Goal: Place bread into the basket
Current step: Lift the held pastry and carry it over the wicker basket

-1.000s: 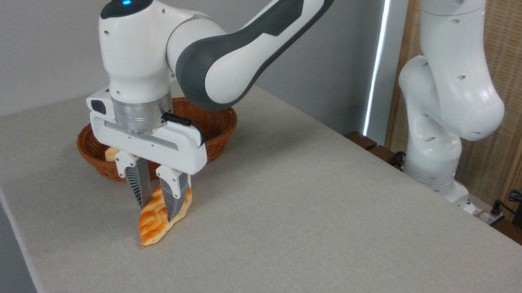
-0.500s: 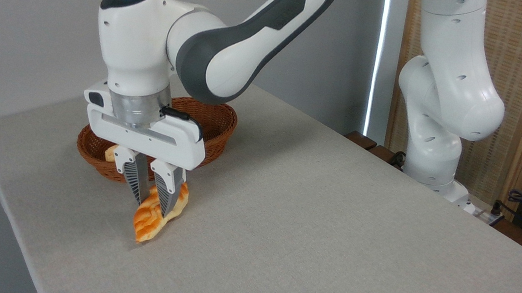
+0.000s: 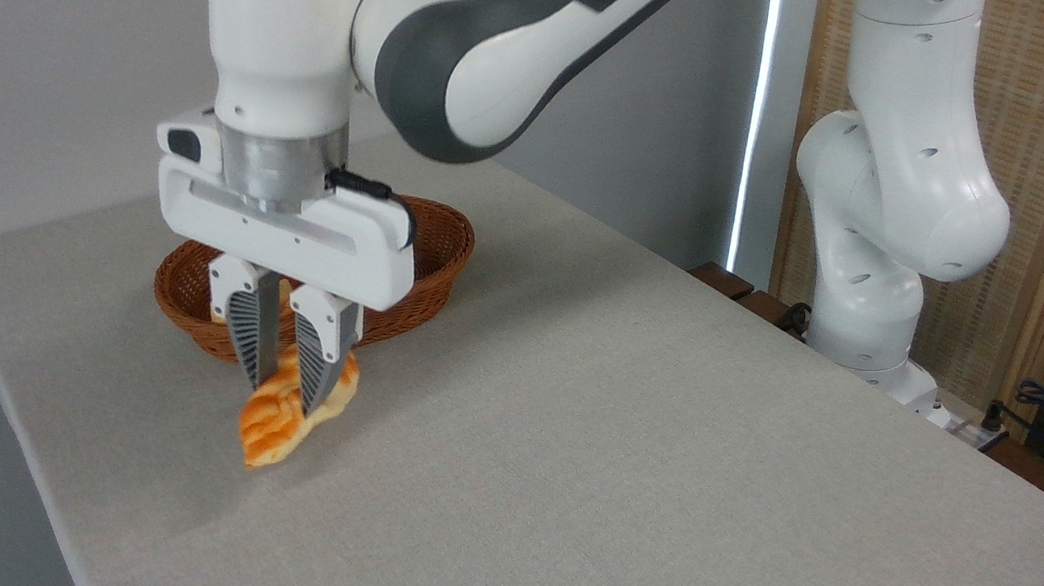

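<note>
Near the table's front-left edge, the white two-finger gripper (image 3: 283, 381) w/ ribbed dark pads is seen pointing down, clamped on the glossy orange-brown leaf-shaped bread (image 3: 284, 413) w/ pale lattice scoring. The bread is pinched at its upper part between the fingers; its lower pointed end hangs below and to the left of the fingertips, tilted, and appears to be just above the grey cloth-covered table (image 3: 623, 448), though contact can't be ruled out. The other end is seen poking out at the right finger.

Directly behind the gripper, the oval reddish-brown woven wicker basket (image 3: 443, 242) is set on the table; its front rim is partly hidden by the gripper body. The bread is held outside the basket, on its near side, close to the rim. A paler yellowish piece (image 3: 284, 292) is glimpsed between the fingers, approx. inside the basket.
</note>
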### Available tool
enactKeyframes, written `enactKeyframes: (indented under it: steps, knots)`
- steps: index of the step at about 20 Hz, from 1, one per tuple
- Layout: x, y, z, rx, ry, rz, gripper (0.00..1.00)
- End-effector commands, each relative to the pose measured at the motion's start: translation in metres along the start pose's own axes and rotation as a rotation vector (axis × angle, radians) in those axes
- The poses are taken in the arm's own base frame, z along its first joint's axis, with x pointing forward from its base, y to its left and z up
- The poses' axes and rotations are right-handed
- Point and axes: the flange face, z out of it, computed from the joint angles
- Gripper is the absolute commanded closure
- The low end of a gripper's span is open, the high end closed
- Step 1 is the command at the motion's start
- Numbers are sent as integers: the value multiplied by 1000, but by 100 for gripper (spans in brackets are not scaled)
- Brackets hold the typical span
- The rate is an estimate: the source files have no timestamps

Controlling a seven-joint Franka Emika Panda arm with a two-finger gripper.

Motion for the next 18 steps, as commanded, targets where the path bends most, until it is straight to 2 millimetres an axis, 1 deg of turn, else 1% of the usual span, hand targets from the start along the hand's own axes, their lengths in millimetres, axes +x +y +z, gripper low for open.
enactKeyframes:
  steps: [1,2,3,5,8,9,10,11,12,13,14,15,16,17,18]
  knots:
    - [6,-7,-26,-5,37,-5,54]
    - [6,-6,-28,-7,42,-7,52]
    - [5,-4,-35,-9,53,-7,52]
    - [4,5,-44,-36,69,-9,52]
    - [3,16,-46,-49,66,2,52]
    - [1,30,-47,-59,49,26,52]
    - [0,38,-48,-64,43,41,52]
    - [-1,51,-48,-71,32,61,52]
    - [-1,57,-47,-74,27,72,52]
    - [-3,75,-44,-82,9,99,52]
    - [-4,84,-44,-86,3,114,52]
    - [-6,100,-42,-93,-9,140,50]
    - [-8,113,-40,-99,-22,163,42]
    - [-9,119,-39,-100,-32,176,41]
    - [-13,132,-36,-105,-57,198,40]
